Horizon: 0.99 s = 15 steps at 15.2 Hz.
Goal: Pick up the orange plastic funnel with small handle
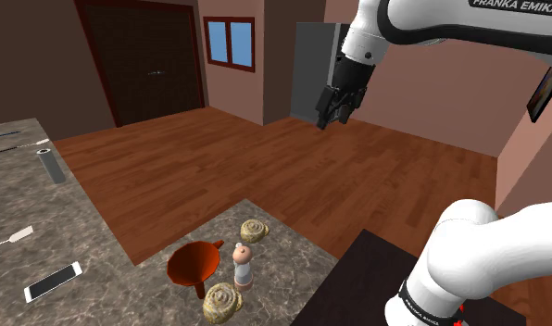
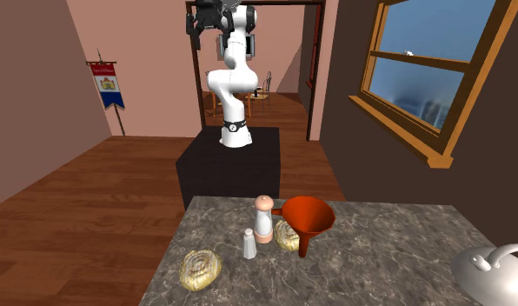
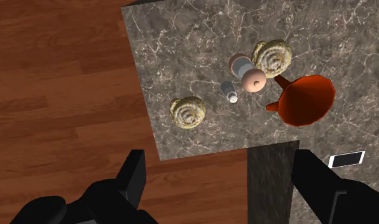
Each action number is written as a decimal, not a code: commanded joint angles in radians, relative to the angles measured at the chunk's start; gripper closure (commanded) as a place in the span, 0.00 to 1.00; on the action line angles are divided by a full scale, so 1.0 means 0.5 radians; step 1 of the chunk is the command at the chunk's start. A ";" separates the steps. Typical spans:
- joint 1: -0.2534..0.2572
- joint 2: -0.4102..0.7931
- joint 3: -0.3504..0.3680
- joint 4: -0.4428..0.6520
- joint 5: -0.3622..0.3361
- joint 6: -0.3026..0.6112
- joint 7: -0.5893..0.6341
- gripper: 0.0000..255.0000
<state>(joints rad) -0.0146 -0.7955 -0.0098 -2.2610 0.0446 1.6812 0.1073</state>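
The second exterior view's edges cut off the kettle (image 2: 496, 269). There the funnel (image 2: 308, 217) and mill (image 2: 263, 217) hide part of one bun (image 2: 287, 236). In the wrist view, the fingers (image 3: 134, 181) of the hand (image 3: 219, 168) run off the picture's edge.

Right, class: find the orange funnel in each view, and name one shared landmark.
Shoulder view: orange funnel low, left of centre, on the veined counter.
Second exterior view: funnel mid-picture, right of the pink-topped mill.
Wrist view: funnel beside that mill and a spiral bun.
Shared landmark: the mill, next to the funnel.
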 commanded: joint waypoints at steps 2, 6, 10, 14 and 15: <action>0.002 0.009 0.010 -0.055 0.023 0.061 0.026 0.00; 0.015 0.074 0.052 -0.252 0.121 0.312 0.124 0.00; 0.040 0.186 0.099 -0.411 0.227 0.578 0.211 0.00; 0.077 0.347 0.148 -0.528 0.343 0.856 0.285 0.00; 0.088 0.395 0.160 -0.550 0.374 0.928 0.300 0.00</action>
<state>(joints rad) 0.0257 -0.6248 0.0666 -2.5266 0.2166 2.1063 0.2514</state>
